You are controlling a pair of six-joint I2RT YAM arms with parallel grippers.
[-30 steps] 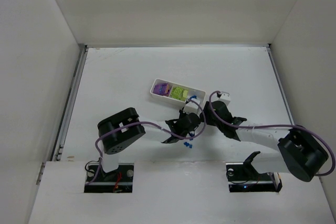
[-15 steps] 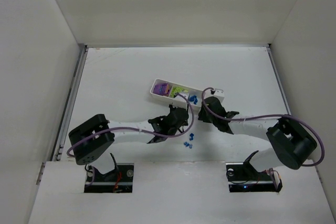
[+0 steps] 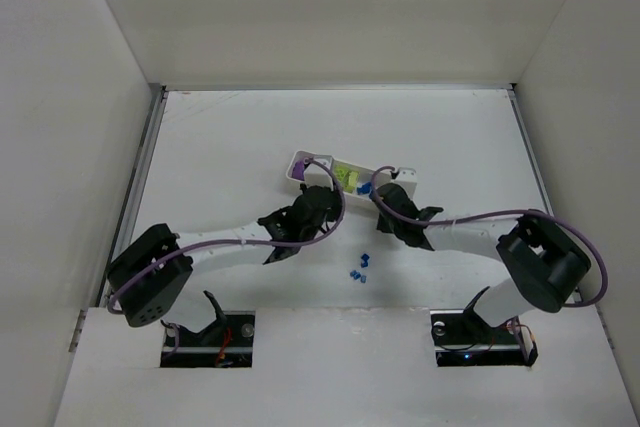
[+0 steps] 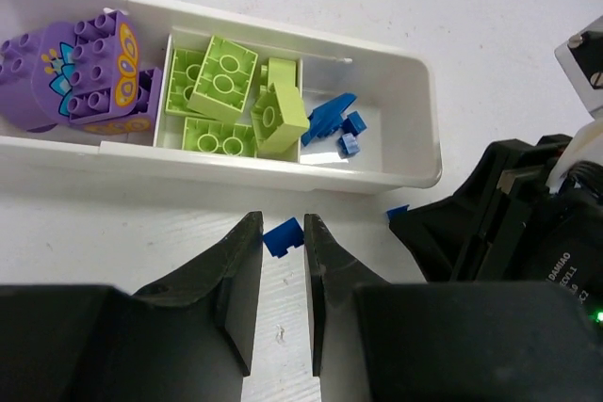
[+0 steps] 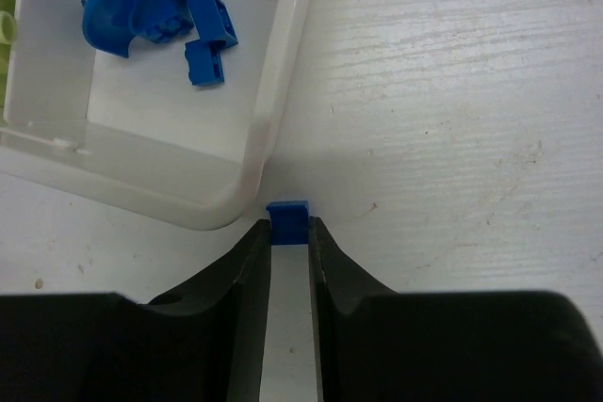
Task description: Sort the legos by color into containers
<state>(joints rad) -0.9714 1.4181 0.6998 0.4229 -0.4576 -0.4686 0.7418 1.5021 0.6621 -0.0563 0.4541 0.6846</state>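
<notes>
The white tray [image 4: 426,129] holds purple bricks [image 4: 80,72] in its left compartment, yellow-green bricks [image 4: 231,91] in the middle and tiny blue pieces [image 4: 334,124] on the right. My left gripper [image 4: 283,233] is shut on a tiny blue piece [image 4: 282,236] just in front of the tray's near wall. My right gripper [image 5: 289,228] is shut on another tiny blue piece [image 5: 288,220] beside the tray's corner [image 5: 268,138]. In the top view both grippers, left [image 3: 320,197] and right [image 3: 382,192], are at the tray [image 3: 297,164].
A few loose blue pieces [image 3: 358,269] lie on the table in front of the two arms. The right gripper's black body [image 4: 509,223] sits close to the right of my left fingers. White walls enclose the table.
The left arm has lifted its tiny blue piece, and the right gripper has closed on another. The left arm has swung to the left.
</notes>
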